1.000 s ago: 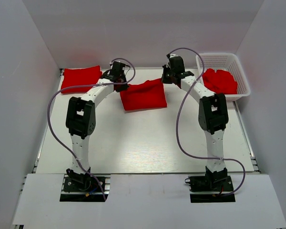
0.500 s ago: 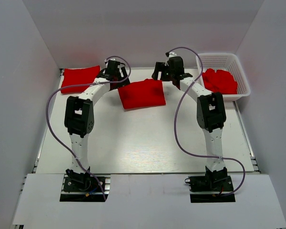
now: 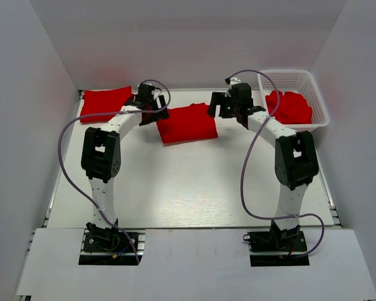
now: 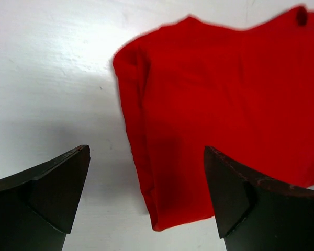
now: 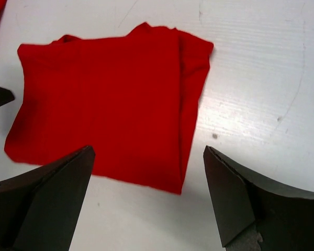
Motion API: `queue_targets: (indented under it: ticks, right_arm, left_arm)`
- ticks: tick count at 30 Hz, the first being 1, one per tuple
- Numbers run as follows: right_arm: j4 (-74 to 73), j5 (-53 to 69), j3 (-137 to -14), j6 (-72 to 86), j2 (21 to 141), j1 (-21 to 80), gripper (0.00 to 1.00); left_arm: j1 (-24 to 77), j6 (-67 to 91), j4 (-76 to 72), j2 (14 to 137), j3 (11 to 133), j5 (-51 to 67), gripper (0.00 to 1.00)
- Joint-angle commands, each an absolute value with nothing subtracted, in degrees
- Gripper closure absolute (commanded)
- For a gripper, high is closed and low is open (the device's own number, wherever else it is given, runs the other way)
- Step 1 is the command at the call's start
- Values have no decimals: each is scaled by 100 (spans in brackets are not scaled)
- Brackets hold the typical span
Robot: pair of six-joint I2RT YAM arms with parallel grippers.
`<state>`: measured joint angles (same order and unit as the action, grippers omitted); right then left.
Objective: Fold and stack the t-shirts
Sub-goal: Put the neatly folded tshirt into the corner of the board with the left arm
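The folded t-shirt point(image 3: 188, 123) lies flat on the white surface point(image 3: 188, 188), a fairly neat red rectangle, and everything else sits around it. The left end effector point(image 4: 145, 150) is at that shirt's far left corner, jaws spread wide, gripping nothing. The right end effector point(image 5: 149, 149) is at the shirt's far right corner, also wide open and empty. Its wrist view shows pretty much the whole shirt, with a doubled-over fold along one side. Well left of the shirt and a bit further back there's a second folded t-shirt point(image 3: 106, 102). Off to the shirt's right is a white basket point(image 3: 287, 78) with more red t-shirts point(image 3: 289, 106) bunched up inside.
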<state>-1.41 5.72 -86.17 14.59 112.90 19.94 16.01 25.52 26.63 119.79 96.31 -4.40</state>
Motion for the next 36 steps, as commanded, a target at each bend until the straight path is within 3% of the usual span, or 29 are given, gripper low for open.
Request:
queue_targets:
  ticks: [1,6,10,18,19,20,26,27,28,36]
  right_arm:
    - [237,545,-8096,1433,10619,1986,10]
    - [185,396,-7586,1415,10196,1978,10]
    - [114,325,-7304,1415,9976,1978,10]
    - [88,211,-6716,1424,9388,1977,10]
    - [114,194,-6671,1415,9291,1978,10]
    - [158,150,-6627,1380,9273,1969,10]
    - [123,-351,-6363,1231,8956,1960,10]
    - [114,-439,-6320,1222,8921,1960,10]
    - [45,-605,-6302,1230,8877,1969,10]
    - [255,-958,-5617,1274,8359,1925,10]
  left_arm:
    - [1600,2470,2453,11681,9396,69,0]
    - [1600,2645,2329,11970,9089,185,10]
    - [1661,2707,2127,12224,8930,45,24]
    - [1661,2786,1838,12936,9062,262,36]
    - [1661,2708,1715,12990,9062,368,40]
    - [1661,2707,1644,12990,9062,447,51]
    - [1714,2111,794,12991,8851,1141,74]
    - [1714,1953,791,12990,8851,1351,94]
    - [1714,1629,721,12903,8964,1353,100]
    - [1600,335,1010,12077,9482,1468,100]
